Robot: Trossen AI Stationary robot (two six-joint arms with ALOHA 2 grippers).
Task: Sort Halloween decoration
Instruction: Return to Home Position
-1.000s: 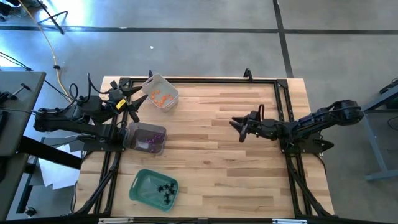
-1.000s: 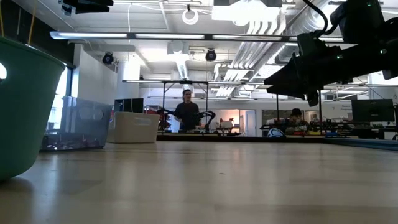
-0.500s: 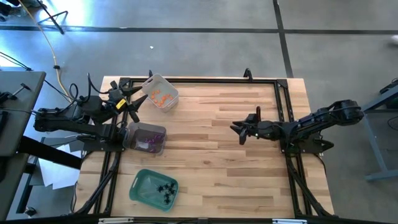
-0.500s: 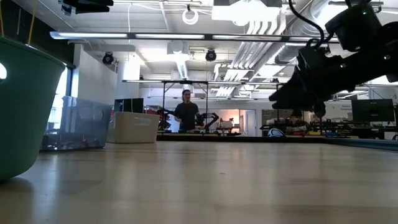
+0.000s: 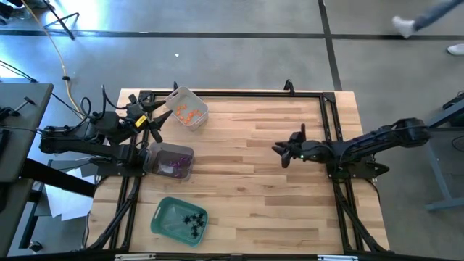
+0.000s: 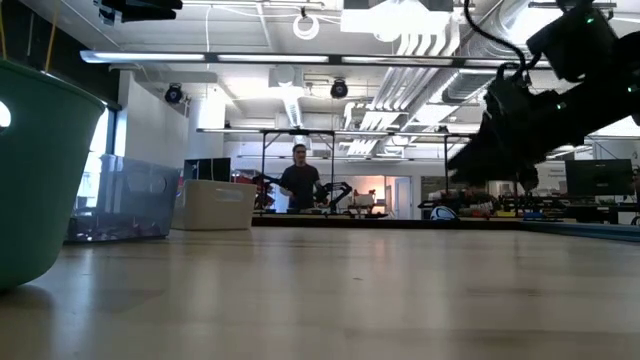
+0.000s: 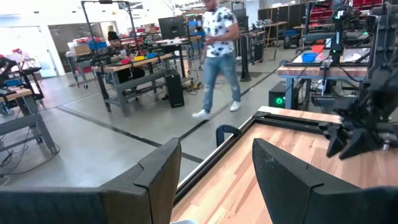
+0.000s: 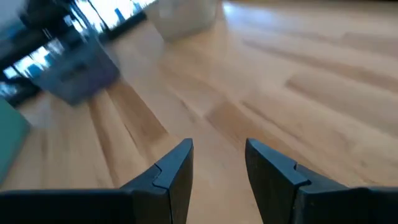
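Observation:
The Halloween decoration lies sorted in three trays at the table's left: orange pieces in a clear tray, purple ones in a second clear tray, black spider-like ones in a green tray. My left gripper hangs open above the table's left edge, between the two clear trays, with nothing in it. My right gripper stands open over bare wood right of the table's middle, tipped down and pointing toward the trays, also with nothing between its fingers.
A black metal frame runs round the table top. Bare wood stretches between my right gripper and the trays. One person walks on the floor past the table's far side, and others stand in the room behind.
My right gripper has tipped its fingers downward toward the table top and sunk a little. Its finger gap looks the same. The trays and my left arm have kept still.

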